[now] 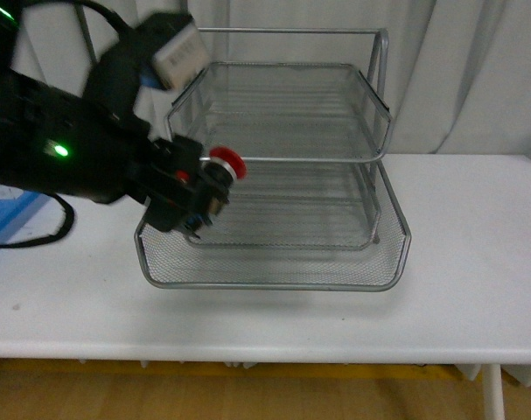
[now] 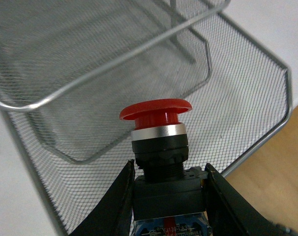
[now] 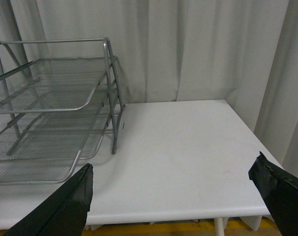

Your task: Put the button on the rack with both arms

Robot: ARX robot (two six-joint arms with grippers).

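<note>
Front view: left pincer [image 1: 206,185] pinches the button [image 1: 226,163].
Red cap pokes out of the pincer at 1 o'clock, over the rack [image 1: 274,285].

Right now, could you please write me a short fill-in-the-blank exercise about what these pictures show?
The left gripper is shut on the button, whose cap is ____.
The right gripper is ____, holding nothing.
The rack has ____ mesh trays.
It stands on a ____ table.
Missing words: red, open, two, white.
</note>
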